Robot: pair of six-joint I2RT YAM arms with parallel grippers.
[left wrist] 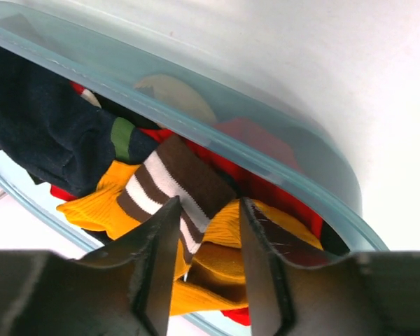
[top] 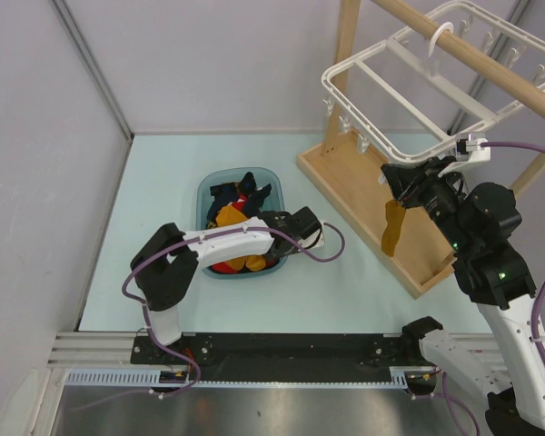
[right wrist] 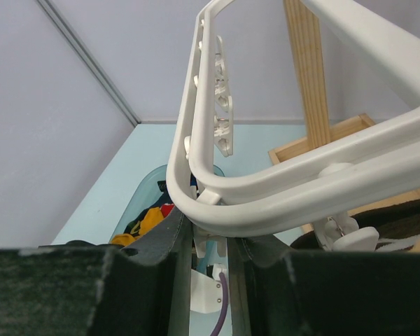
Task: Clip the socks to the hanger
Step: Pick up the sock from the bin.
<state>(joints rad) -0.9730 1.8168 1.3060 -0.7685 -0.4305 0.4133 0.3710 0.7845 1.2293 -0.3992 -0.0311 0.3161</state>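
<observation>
The left gripper reaches down into the blue tub on the table. Its fingers are spread, one on each side of a mustard sock. A brown cuff striped white lies just beyond the fingertips. Whether the pads touch the fabric cannot be told. Navy socks and red socks lie tangled beside it in the tub.

The right gripper is raised to the near corner of the white hanger, which hangs from the rod of the wooden rack. Its fingers stand slightly apart with the hanger's rim crossing in front of them. What they pinch cannot be told. A second mustard sock dangles below that corner, in front of the rack's base. A white clip sits just beside the gripper.
</observation>
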